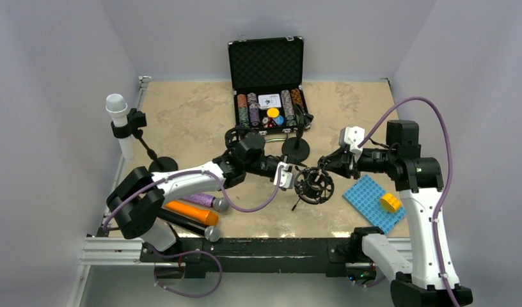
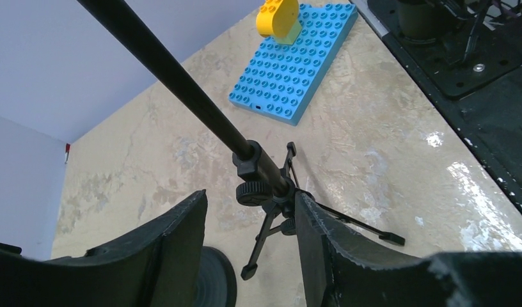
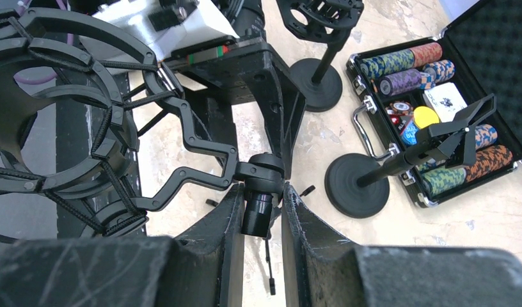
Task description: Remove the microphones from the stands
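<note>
Lighting's soft and even, coming from overhead. The top view is bright, with only faint shadows on the bench (image 1: 181, 115). The left wrist cam catches white glare patches on the glossy surface off to the right. Both wrist cams are wide-angle, but lines stay straight near the edges. The left hand (image 2: 249, 198), close to the lens, looks dark and a bit soft.

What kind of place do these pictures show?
Probably a robot test cell: plain walls box in a table, left arm and right arm are bolted at its edge, and unrelated props lie about: chip case, brick plate, microphones.
</note>
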You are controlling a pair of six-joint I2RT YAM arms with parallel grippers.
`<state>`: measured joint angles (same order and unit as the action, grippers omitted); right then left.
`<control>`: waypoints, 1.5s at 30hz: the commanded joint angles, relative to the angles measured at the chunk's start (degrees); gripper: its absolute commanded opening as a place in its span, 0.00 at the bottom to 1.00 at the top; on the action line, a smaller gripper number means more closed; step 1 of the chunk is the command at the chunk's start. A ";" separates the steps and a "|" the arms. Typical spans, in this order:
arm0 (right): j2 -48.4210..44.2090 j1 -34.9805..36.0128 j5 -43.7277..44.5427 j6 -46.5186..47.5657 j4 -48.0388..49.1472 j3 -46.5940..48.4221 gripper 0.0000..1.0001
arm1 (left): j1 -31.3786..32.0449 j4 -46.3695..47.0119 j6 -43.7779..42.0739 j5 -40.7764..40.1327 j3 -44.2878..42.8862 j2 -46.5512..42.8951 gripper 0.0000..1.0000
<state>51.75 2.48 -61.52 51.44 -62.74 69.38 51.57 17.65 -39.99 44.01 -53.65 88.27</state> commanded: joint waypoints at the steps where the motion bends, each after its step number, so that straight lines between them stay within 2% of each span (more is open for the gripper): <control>1: -0.72 -0.06 -0.89 -1.44 -0.32 -0.13 0.00 | 0.46 4.98 -3.00 1.12 -0.73 2.62 0.55; 8: -0.59 -0.06 -0.89 -2.27 0.11 -0.21 0.00 | 0.79 5.09 -2.23 1.18 -2.12 4.93 0.42; 20: 0.53 -0.07 -0.36 -2.37 0.16 0.21 0.00 | 1.07 9.16 1.09 0.82 -1.46 5.62 0.39; 28: 1.34 -0.08 -0.19 -2.33 0.43 0.38 0.00 | 1.08 6.71 5.06 1.25 -3.27 6.73 0.15; 30: 1.45 -0.11 -0.16 -2.27 0.36 0.44 0.00 | 0.95 5.34 11.05 0.68 -4.73 6.79 0.08; 32: 1.52 -0.10 -0.14 -1.80 -0.13 0.84 0.00 | 0.19 -0.13 18.72 2.24 -8.20 6.55 0.03; 34: 1.38 -0.07 0.03 -0.09 -1.23 1.18 0.00 | -1.35 -4.07 27.52 6.31 -10.47 5.96 0.01; 39: -0.02 -0.06 0.67 4.88 -3.06 0.89 0.00 | -4.06 -5.74 47.29 14.88 -10.57 4.87 0.00; 42: -0.03 -0.09 0.71 6.80 -4.18 1.22 0.00 | -5.24 -4.58 62.69 21.36 -13.74 8.59 0.00; 45: 0.50 -0.05 0.15 7.48 -4.78 1.85 0.00 | -6.28 3.19 78.79 26.45 -16.83 14.14 0.03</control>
<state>51.96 2.57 -62.59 55.00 -65.98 69.47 46.02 9.82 11.33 56.49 -63.79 98.04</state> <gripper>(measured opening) 0.234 0.289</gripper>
